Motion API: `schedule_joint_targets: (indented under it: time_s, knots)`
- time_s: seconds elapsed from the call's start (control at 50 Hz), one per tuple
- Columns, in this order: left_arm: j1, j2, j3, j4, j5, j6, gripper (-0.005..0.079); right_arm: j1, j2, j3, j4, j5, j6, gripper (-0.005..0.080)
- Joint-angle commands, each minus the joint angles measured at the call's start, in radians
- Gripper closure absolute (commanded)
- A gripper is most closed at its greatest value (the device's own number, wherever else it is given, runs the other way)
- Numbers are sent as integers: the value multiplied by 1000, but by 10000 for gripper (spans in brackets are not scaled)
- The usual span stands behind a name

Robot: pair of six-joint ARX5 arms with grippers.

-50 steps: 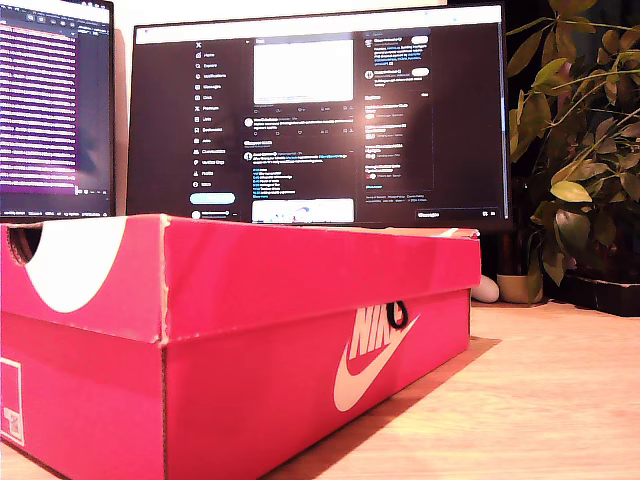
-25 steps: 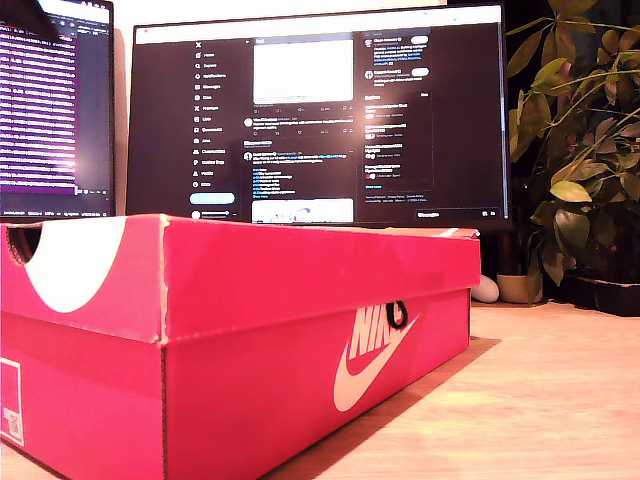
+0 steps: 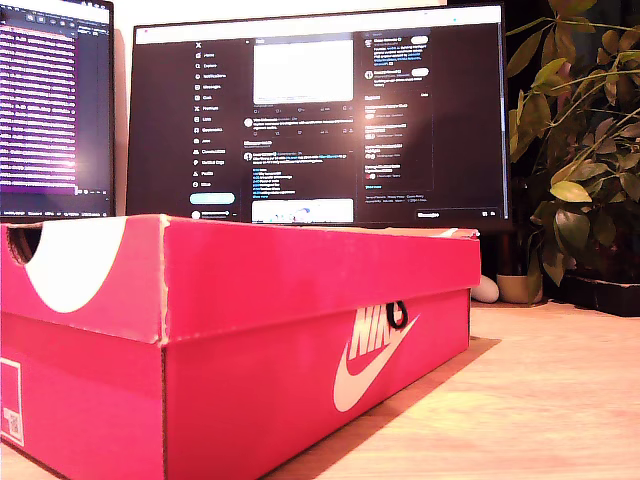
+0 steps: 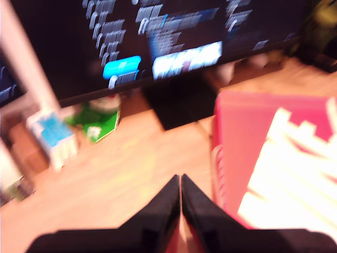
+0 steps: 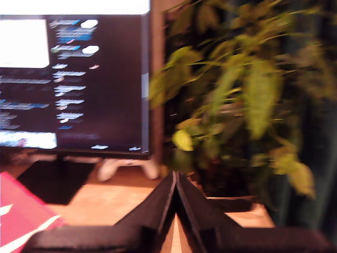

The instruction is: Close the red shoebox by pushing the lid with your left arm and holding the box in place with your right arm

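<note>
The red shoebox (image 3: 300,340) with a white swoosh fills the exterior view's left and middle, and its lid (image 3: 320,265) lies flat down on it. No arm shows in that view. In the first wrist view my first gripper (image 4: 180,180) is shut with nothing in it, hovering just off one end of the shoebox (image 4: 237,137), whose lid bears a large white logo. My second gripper (image 5: 175,175) is shut and empty too, aimed at the plant, with only a corner of the shoebox (image 5: 21,213) showing beside it. Both wrist views are blurred.
The box rests on a wooden desk (image 3: 550,400). Behind it stand a wide monitor (image 3: 320,110) and a second monitor (image 3: 55,110). A leafy plant (image 3: 580,150) fills the exterior view's right, with a small white object (image 3: 485,288) at its base. Green and blue items (image 4: 100,118) lie near the monitor stand.
A dark shape that poked into the exterior view's top left corner half a second ago is gone. The box and lid have not moved.
</note>
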Motion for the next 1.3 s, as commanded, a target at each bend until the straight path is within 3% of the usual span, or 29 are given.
schedule_joint_targets:
  time_s: [0.0, 0.36, 0.64, 0.9, 1.28]
  knots:
    - [0, -53, -29, 21, -15, -2, 761, -9, -21, 7, -19, 16, -26, 764]
    - [0, -144, -51, -2, -78, -5, 761, -9, -135, 7, -116, 110, -77, 764]
    - [0, -226, -77, 0, -138, -4, 761, -8, -135, 7, -6, 122, -140, 764]
    - [4, -253, -147, 21, -124, -21, 761, -2, -135, -19, -14, -33, -66, 764]
    - [11, -414, -337, 166, -71, -178, 761, -1, -135, -155, 106, -186, 100, 764]
